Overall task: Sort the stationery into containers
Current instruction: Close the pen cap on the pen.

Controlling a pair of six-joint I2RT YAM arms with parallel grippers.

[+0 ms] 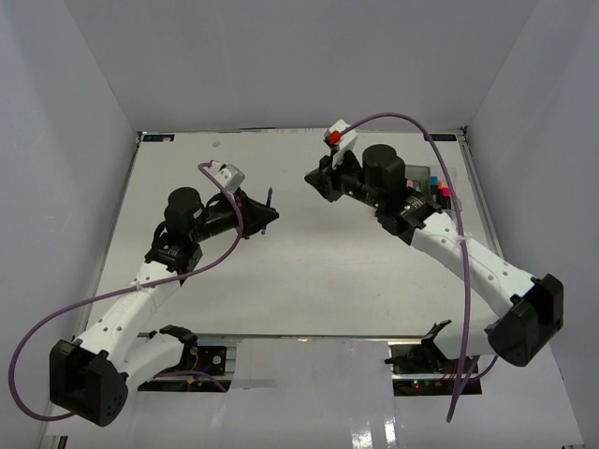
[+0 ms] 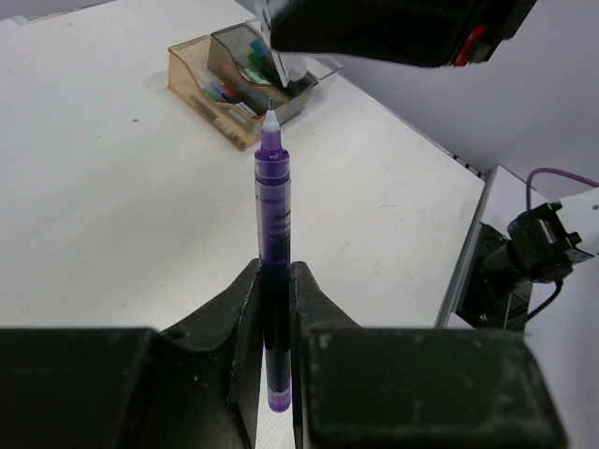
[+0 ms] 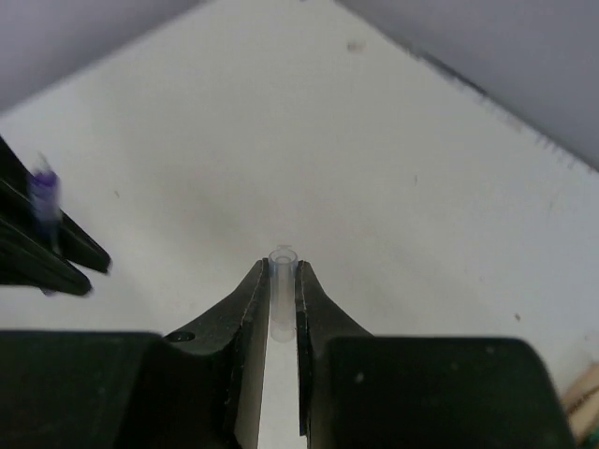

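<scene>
Three pale walls (image 1: 299,56) box a white tabletop (image 1: 309,271); containers (image 2: 192,75) apparently far right.

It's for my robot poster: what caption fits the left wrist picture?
The left claw grips a purple pen, tip bare, with the bins beyond it.

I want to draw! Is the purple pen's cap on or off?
Off. The purple pen in the left gripper shows its bare tip, and the right gripper pinches a small clear tube, likely its cap.
</scene>
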